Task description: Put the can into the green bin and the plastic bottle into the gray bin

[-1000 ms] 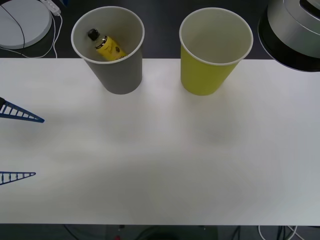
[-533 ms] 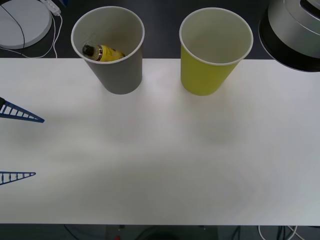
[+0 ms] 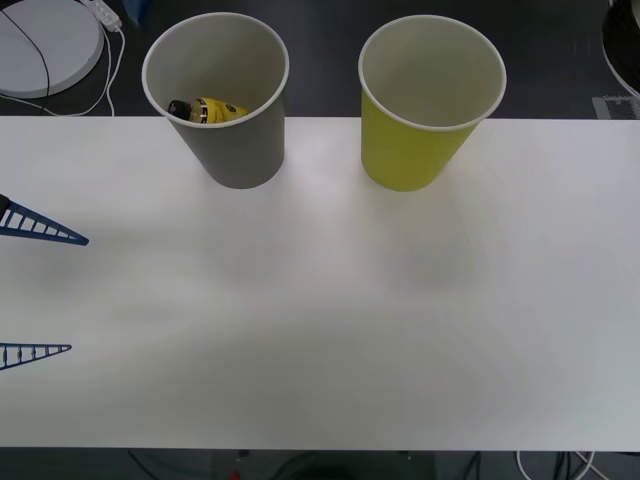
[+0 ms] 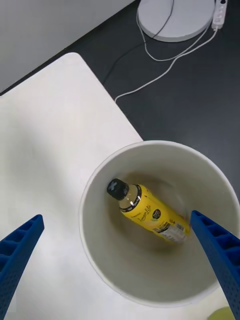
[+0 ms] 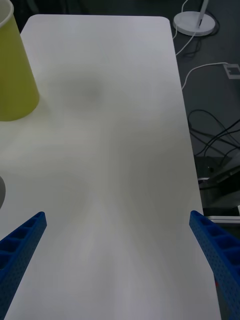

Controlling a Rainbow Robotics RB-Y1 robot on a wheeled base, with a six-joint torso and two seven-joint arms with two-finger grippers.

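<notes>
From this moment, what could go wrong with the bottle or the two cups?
1. The right gripper hangs open right above the gray bin; if it moves off low, a finger might catch the rim and tip it, spilling the plastic bottle that lies inside.
2. Both bins stand near the table's far edge, so a knock to the green bin may send it off.

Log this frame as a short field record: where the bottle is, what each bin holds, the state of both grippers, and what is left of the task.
plastic bottle: lying tilted inside the gray bin, cap toward the robot's left
green bin: upright on the table, nothing visible inside
left gripper: open, over the table's left edge, holding nothing
right gripper: open, above the gray bin, holding nothing
bottle step: done
can step: cannot confirm; no can visible
</notes>
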